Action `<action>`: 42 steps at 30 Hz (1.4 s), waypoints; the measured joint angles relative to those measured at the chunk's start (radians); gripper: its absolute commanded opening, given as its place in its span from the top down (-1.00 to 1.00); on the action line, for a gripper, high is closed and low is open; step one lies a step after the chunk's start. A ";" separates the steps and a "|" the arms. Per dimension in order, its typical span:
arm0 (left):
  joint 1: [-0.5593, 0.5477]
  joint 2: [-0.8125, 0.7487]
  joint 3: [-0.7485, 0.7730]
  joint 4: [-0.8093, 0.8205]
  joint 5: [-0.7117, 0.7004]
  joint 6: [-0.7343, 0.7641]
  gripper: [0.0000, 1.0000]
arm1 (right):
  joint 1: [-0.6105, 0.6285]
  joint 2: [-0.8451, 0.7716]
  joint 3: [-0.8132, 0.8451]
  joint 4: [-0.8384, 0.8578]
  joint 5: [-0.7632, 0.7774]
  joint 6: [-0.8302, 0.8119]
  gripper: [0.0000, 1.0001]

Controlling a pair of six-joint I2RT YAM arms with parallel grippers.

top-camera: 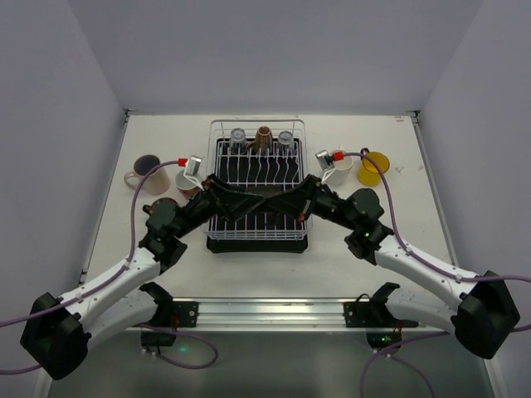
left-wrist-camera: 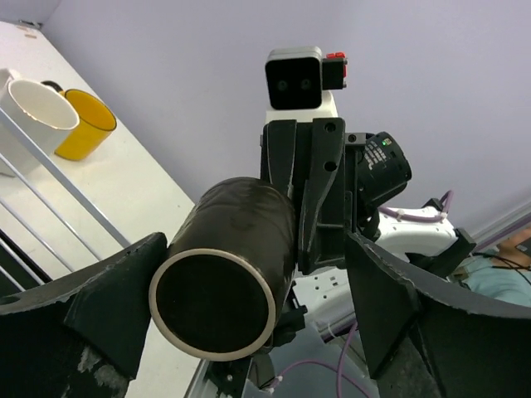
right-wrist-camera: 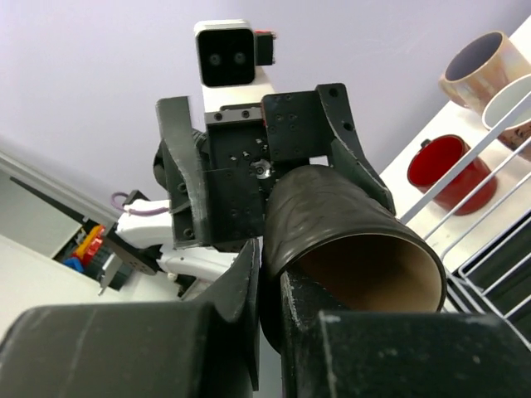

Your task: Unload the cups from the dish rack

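Note:
A dark brown cup (left-wrist-camera: 236, 249) lies on its side in the air over the dish rack (top-camera: 217, 178), between the two grippers. My right gripper (right-wrist-camera: 278, 286) is shut on the cup's wall at the mouth, one finger inside and one outside the dark cup (right-wrist-camera: 340, 224). My left gripper (left-wrist-camera: 253, 286) is open, its fingers wide on either side of the cup's base end. In the top view both grippers meet over the rack's middle, left gripper (top-camera: 242, 201) and right gripper (top-camera: 286, 201). Two clear glasses (top-camera: 238, 137) (top-camera: 285, 137) and a brown cup (top-camera: 264, 135) stand at the rack's back.
Left of the rack stand a peach mug (top-camera: 143, 170), a white cup (top-camera: 184, 178) and a red cup (right-wrist-camera: 440, 170). Right of it stand a white cup (top-camera: 336, 172) and a yellow cup (top-camera: 373, 167). White walls close in the table on three sides.

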 measured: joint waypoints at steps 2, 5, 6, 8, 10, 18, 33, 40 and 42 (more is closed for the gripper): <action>-0.001 -0.031 0.001 -0.031 0.000 0.022 -0.95 | 0.003 -0.006 0.000 -0.020 0.007 -0.006 1.00; -0.006 -0.088 0.034 -0.177 -0.021 0.095 -1.00 | 0.008 -0.061 0.008 -0.137 0.032 -0.055 1.00; -0.008 -0.107 0.060 -0.238 -0.037 0.130 -1.00 | 0.008 -0.090 0.017 -0.197 0.045 -0.081 1.00; -0.008 -0.143 0.137 -0.382 -0.084 0.219 -1.00 | 0.000 -0.146 0.055 -0.365 0.102 -0.152 1.00; -0.008 -0.171 0.228 -0.512 -0.139 0.311 -1.00 | -0.025 -0.183 0.118 -0.536 0.159 -0.225 1.00; -0.008 -0.251 0.334 -0.921 -0.341 0.618 -1.00 | -0.240 -0.182 0.308 -1.071 0.406 -0.462 1.00; -0.008 -0.361 0.215 -1.103 -0.518 0.774 -1.00 | -0.268 0.350 0.436 -1.323 0.670 -0.640 1.00; -0.008 -0.362 0.215 -1.110 -0.519 0.780 -1.00 | -0.276 0.490 0.463 -1.286 0.687 -0.665 1.00; -0.007 -0.359 0.215 -1.110 -0.518 0.783 -1.00 | -0.279 0.523 0.470 -1.272 0.687 -0.670 1.00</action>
